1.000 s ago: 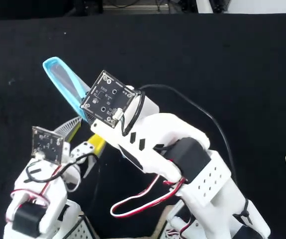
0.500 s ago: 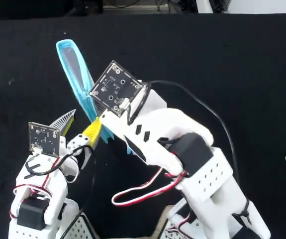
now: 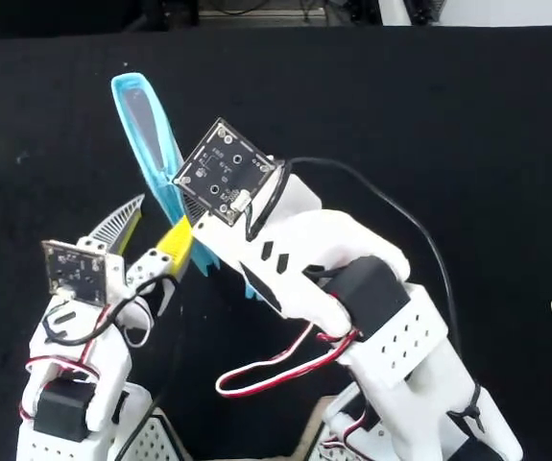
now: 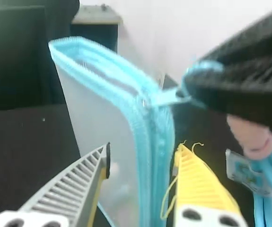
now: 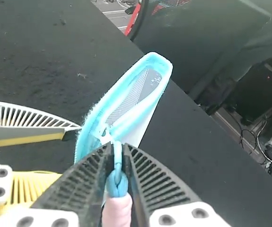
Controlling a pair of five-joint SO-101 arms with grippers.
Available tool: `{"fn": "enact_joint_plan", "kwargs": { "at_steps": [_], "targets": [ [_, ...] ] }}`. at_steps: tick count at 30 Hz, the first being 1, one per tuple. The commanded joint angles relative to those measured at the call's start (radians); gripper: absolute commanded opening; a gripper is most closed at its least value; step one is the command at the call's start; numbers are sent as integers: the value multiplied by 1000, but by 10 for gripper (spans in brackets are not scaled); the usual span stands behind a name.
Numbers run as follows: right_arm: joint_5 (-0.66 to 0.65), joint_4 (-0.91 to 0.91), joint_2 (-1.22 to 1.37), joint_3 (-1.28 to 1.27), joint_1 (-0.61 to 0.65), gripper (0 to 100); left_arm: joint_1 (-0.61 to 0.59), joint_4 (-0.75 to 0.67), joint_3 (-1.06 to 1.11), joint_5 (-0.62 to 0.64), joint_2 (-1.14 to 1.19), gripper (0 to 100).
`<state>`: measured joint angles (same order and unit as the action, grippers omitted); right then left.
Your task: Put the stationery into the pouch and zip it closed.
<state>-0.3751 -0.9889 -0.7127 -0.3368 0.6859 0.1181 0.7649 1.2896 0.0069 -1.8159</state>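
The blue pouch (image 3: 145,123) stood on edge over the black table (image 3: 400,115), its zipper side facing the arms. The right gripper (image 5: 117,146) sat at the pouch's near end, its black fingers pinched tight on the blue zipper pull (image 5: 116,178). The left gripper (image 3: 146,235) was just below that on the pouch, its fingers spread wide. The grey one (image 4: 79,182) was off to the left of the pouch and the yellow one (image 4: 197,189) was across the zipper. I couldn't tell whether the yellow one touched.
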Motion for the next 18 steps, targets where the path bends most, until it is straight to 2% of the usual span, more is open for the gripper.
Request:
{"fn": "enact_joint_plan", "kwargs": {
  "at_steps": [1,5,8,12,14,18],
  "targets": [
    [-11,18,-13,10,-17,11,-19,-106,47,21,0,227],
    [-11,18,-13,10,-17,11,-19,-157,127,20,-5,226],
    [-9,18,-13,10,-17,11,-19,-152,130,21,-6,170],
    [-5,18,-13,10,-17,11,-15,-69,53,26,-6,20],
    [-3,18,-15,10,-17,11,-10,-6,7,28,-6,47],
    [-3,20,-42,13,-17,11,-13,80,-65,18,-6,30]
  ]
}}
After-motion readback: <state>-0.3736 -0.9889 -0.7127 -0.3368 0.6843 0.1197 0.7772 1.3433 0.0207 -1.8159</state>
